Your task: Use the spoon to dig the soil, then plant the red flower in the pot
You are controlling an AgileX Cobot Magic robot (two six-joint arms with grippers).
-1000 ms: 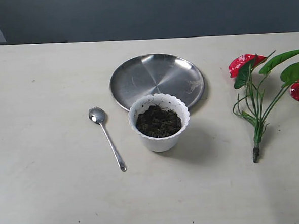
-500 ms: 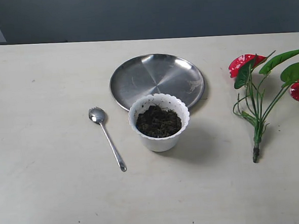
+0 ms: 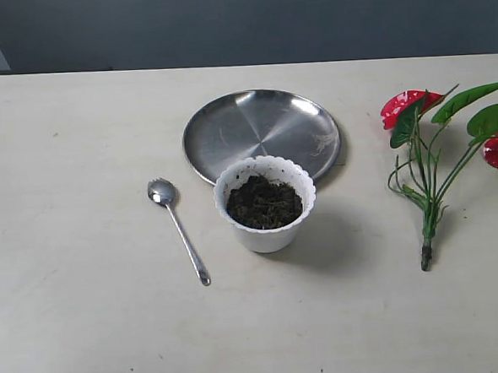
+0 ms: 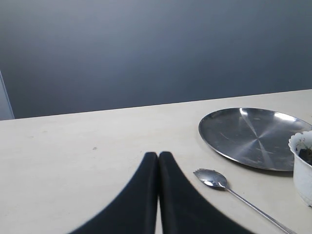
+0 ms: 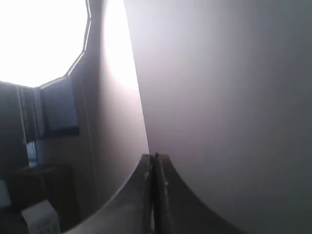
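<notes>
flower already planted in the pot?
No, in the exterior view the red flower lies flat on the table, well apart from the pot, which holds only soil.

A pale, bare table [image 3: 89, 331] carries four things. Nearest the fingers [image 4: 139, 195] of the left gripper [image 4: 158, 156] lies the spoon [image 3: 178, 229], its bowl just beyond their tips and apart from them. Farther out past the spoon sits the round steel plate [image 3: 258, 127], with the white pot [image 3: 269, 232] just beside it. Farthest from those fingers, beyond the pot, the red flower [image 3: 430, 167] lies flat.
</notes>
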